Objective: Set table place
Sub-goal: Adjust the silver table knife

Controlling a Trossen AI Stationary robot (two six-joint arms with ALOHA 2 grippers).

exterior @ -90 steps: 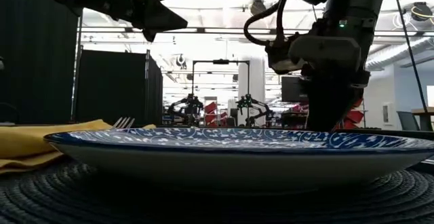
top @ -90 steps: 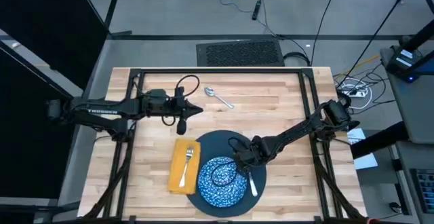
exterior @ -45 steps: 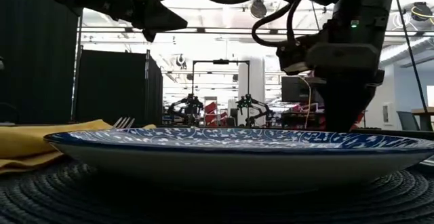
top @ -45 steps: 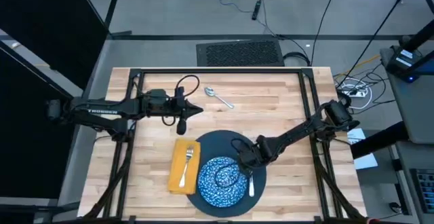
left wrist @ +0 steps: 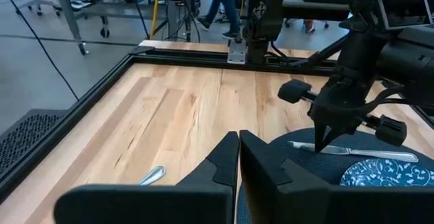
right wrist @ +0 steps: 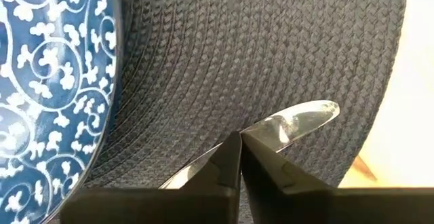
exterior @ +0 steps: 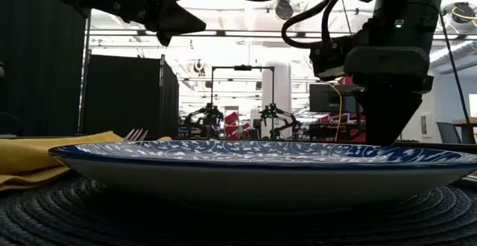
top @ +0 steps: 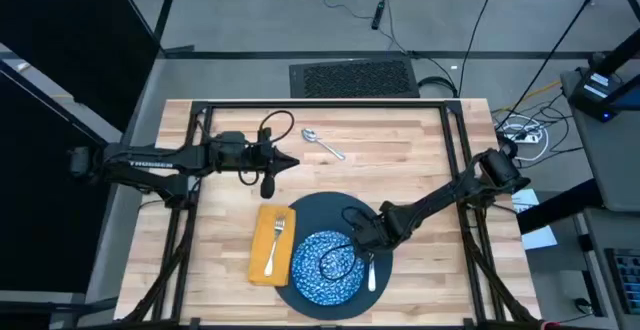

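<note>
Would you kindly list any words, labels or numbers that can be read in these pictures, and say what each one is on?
"TROSSEN": white lettering on the left arm in the high view, small and only just legible.
Nothing else can be read: the plate carries only a blue-and-white scroll pattern, and the napkin, fork, knife and spoon show no markings.
</note>
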